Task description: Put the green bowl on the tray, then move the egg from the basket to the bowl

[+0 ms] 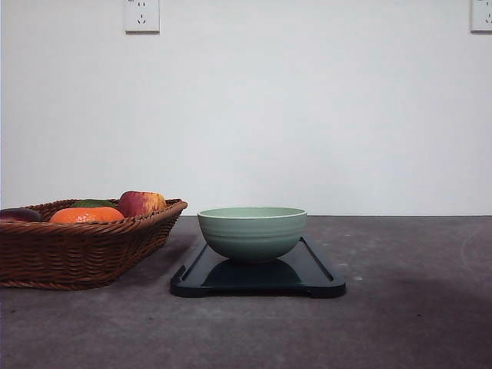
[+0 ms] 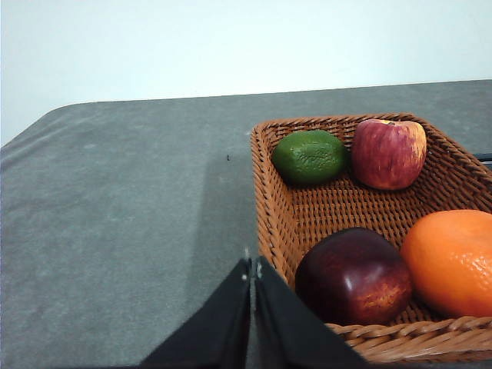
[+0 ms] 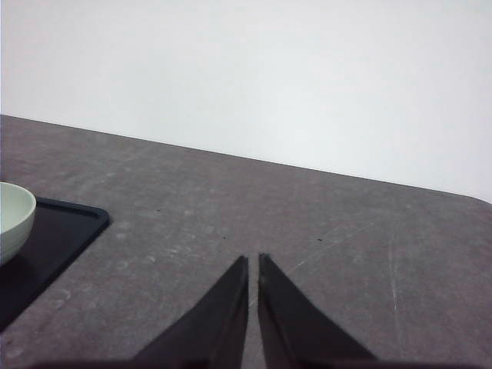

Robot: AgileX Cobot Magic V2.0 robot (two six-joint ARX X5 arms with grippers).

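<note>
You had the green bowl (image 1: 252, 232) sitting upright on the tray (image 1: 317, 275), roughly centred, on the grey worktop (image 1: 415, 307). The basket (image 1: 77, 250) stood just beside the tray on the robot's left, close but not touching as far as the front view told. In the basket you could see a red-yellow apple (image 2: 389, 153) and a green fruit (image 2: 309, 157) in the far corners, a dark red fruit (image 2: 354, 277) and an orange fruit (image 2: 450, 261) nearer the left wrist camera. I couldn't find the egg among them; the fruit hid part of the basket floor, so I couldn't tell where it was. Your left gripper (image 2: 253, 270) hung over bare worktop just outside the basket's wall, jaws together, nothing between them. Your right gripper (image 3: 253, 265) hung over bare worktop, with the tray corner (image 3: 54, 238) and the bowl rim (image 3: 14, 215) off to one side, well apart from the fingertips; its jaws were together too, only a thin slit between them, holding nothing. Two wall sockets (image 1: 141, 15) sat high on the white wall behind.
</note>
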